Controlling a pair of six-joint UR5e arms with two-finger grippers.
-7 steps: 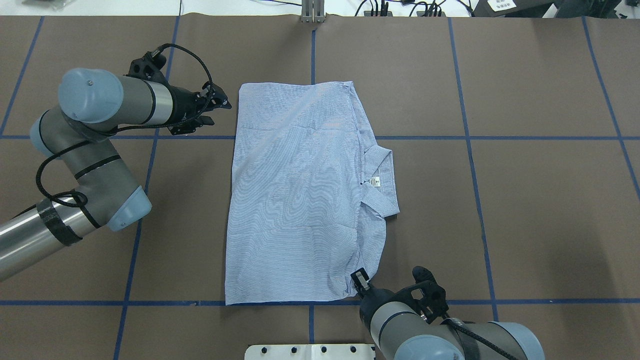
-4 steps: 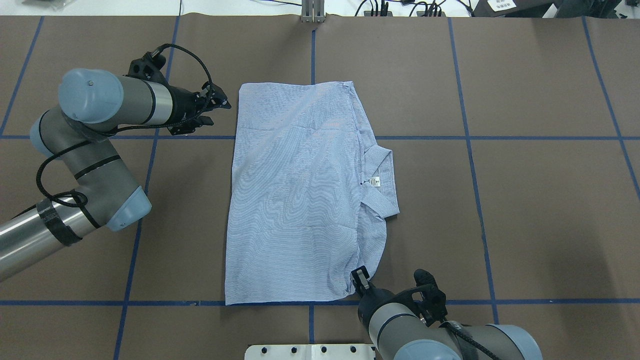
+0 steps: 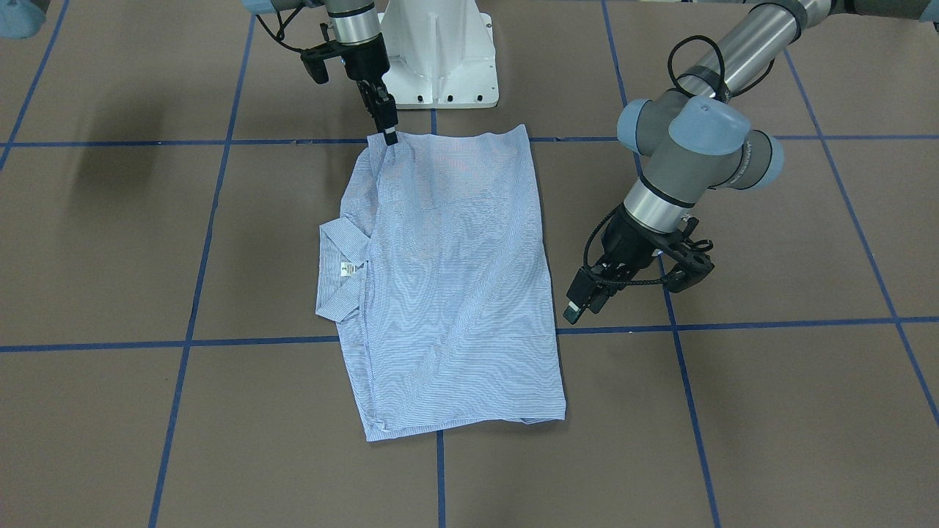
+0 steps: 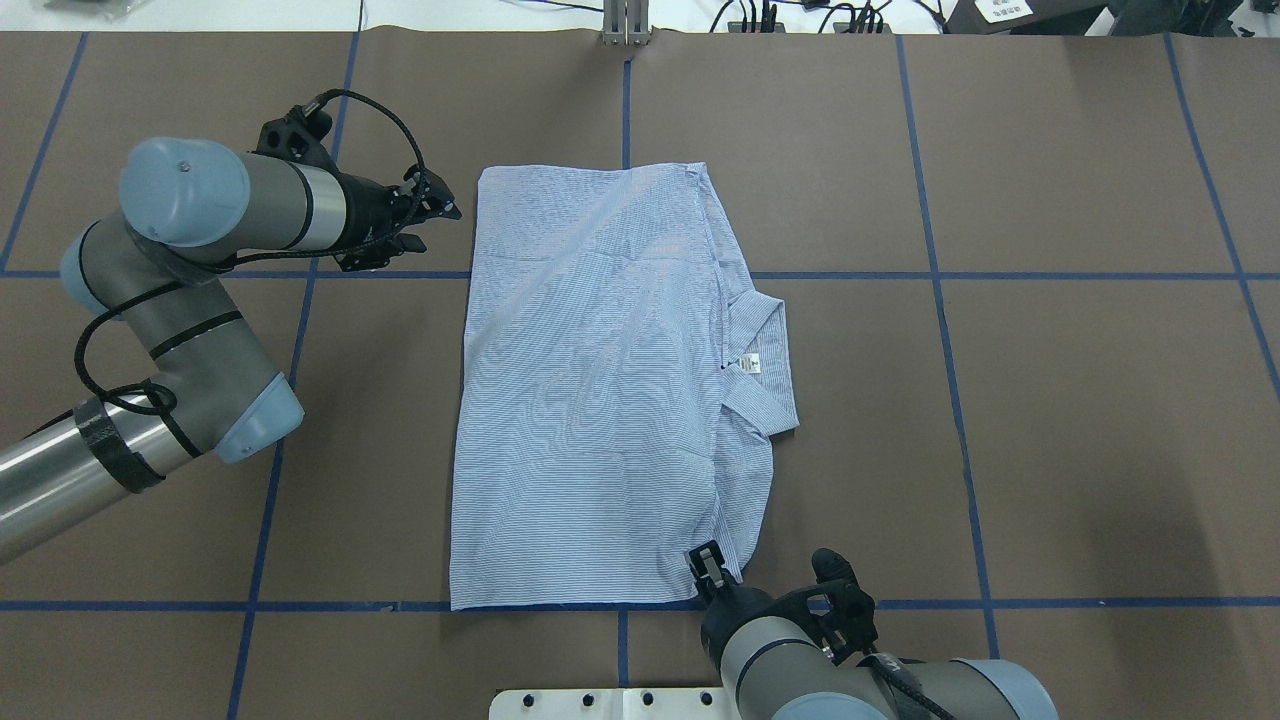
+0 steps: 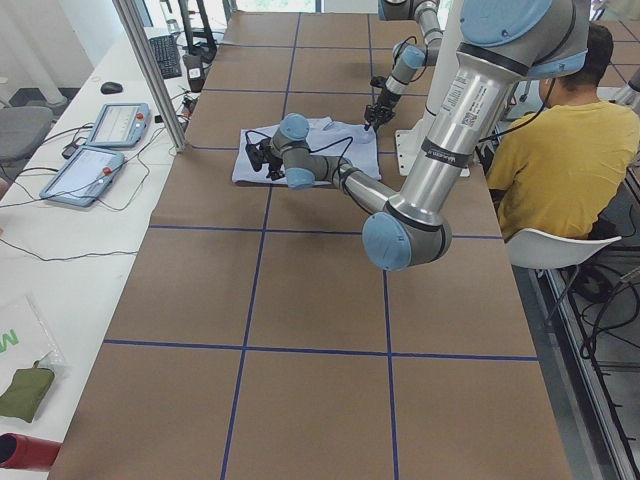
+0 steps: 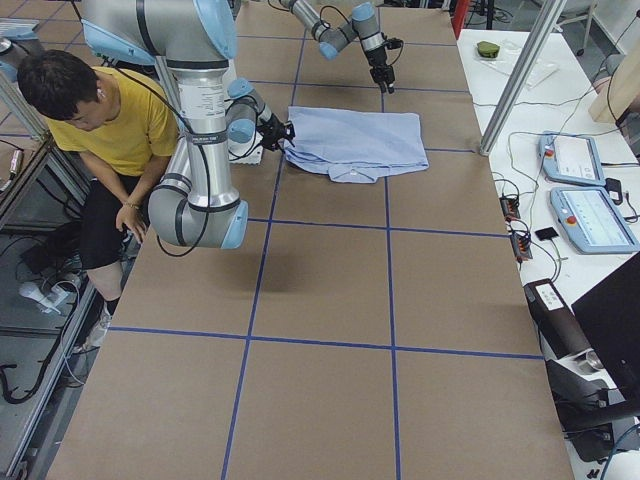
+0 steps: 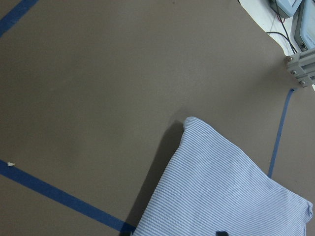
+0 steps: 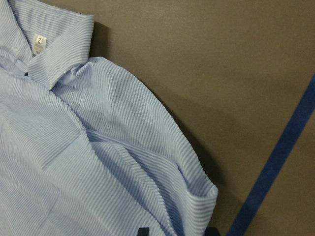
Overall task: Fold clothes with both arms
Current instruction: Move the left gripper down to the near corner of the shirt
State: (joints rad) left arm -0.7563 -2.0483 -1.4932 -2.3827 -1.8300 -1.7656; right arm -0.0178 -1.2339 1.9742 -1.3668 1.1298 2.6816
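one wide table [image 4: 1050, 420] is covered in brown paper and divided into large squares by blue tape lines [image 4: 940, 300]. a white bench [image 5: 60, 230] is set along the side across from the robot, where cables are strewn and an aluminium post [image 5: 150, 70] is fixed. one shirt [image 4: 590, 400] is counted: it is laid flat near the middle of the table, folded into a long rectangle, with its collar [image 4: 765, 365] and one white neck label [image 4: 751, 363] turned out toward the robot's right. two arms are counted, mounted on one white pedestal [image 3: 440, 51]. the left gripper [image 4: 438, 222] is held just beside the shirt's far left corner, apart from the cloth, with jaws parted and nothing gripped. the right gripper [image 4: 708, 563] is lowered at the near right corner; its jaws are seen spread in the wrist view, the bunched cloth lying at the tips, unclamped. two control tablets [image 5: 118, 123] are laid on the bench, and one person in a yellow top [image 5: 560, 170] is seated behind the robot.
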